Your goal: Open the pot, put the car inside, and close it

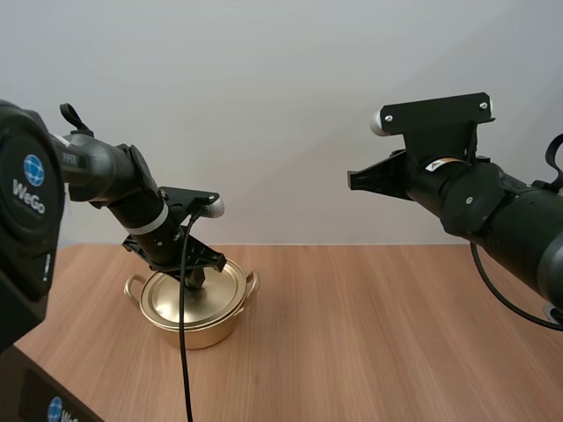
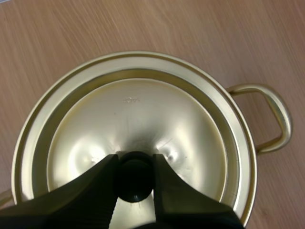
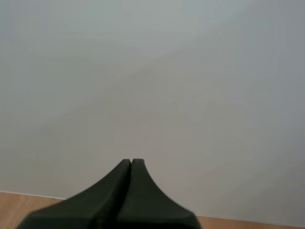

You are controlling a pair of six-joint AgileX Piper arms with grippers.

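Pinching the black knob [image 2: 135, 183] of the lid [image 2: 143, 114], my left tool [image 2: 135, 163] holds the closed pot [image 1: 195, 332] at the left of the desk [image 1: 378, 338], so I can let go of the lid; my right tool [image 1: 354, 180], pressed together, hangs high at the right.

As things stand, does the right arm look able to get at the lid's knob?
Probably not: the left hand pinches the knob, covering it, and the right hand hangs shut, well away.

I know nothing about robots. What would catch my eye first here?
A shiny gold pot stands on the wooden table with its lid on. The left gripper pinches the lid's black knob. The right gripper hangs high above the table, shut on nothing.
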